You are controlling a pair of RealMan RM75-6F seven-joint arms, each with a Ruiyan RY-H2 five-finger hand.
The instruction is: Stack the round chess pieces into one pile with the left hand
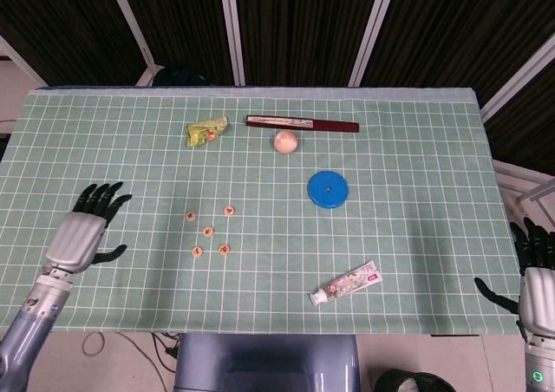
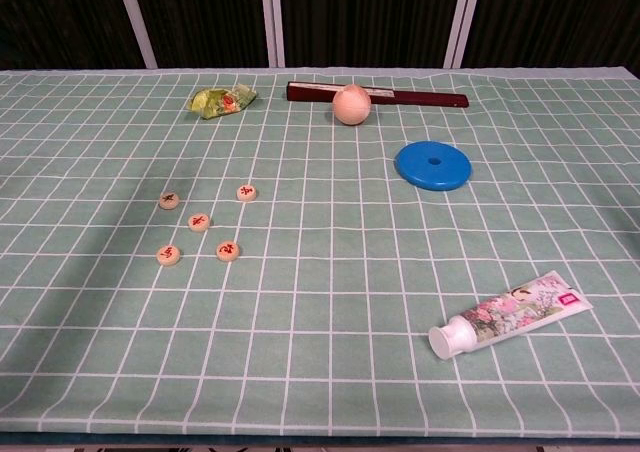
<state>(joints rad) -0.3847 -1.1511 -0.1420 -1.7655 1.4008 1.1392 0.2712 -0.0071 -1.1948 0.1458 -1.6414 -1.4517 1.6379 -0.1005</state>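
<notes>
Chess pieces (image 1: 208, 231) lie unstacked on the surface (image 1: 408, 149).
Left hand (image 1: 80, 234) hovers beside them, fingers (image 1: 102, 196) spread, holding nothing; right hand (image 1: 535, 279) likewise spread.

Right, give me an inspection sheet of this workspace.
Surface: table under a green checked cloth, flat.
Job's things: five chess pieces lying singly, apart, none stacked.
Clutter: green packet, dark stick, ball just in front of the stick, blue disc, tube.
Hands: left hand open above the cloth, left of the pieces, holding nothing; right hand open at the table's right edge.
Cables: a loop on the floor below the table's near left edge.
Surroundings: dark slatted wall behind.
</notes>
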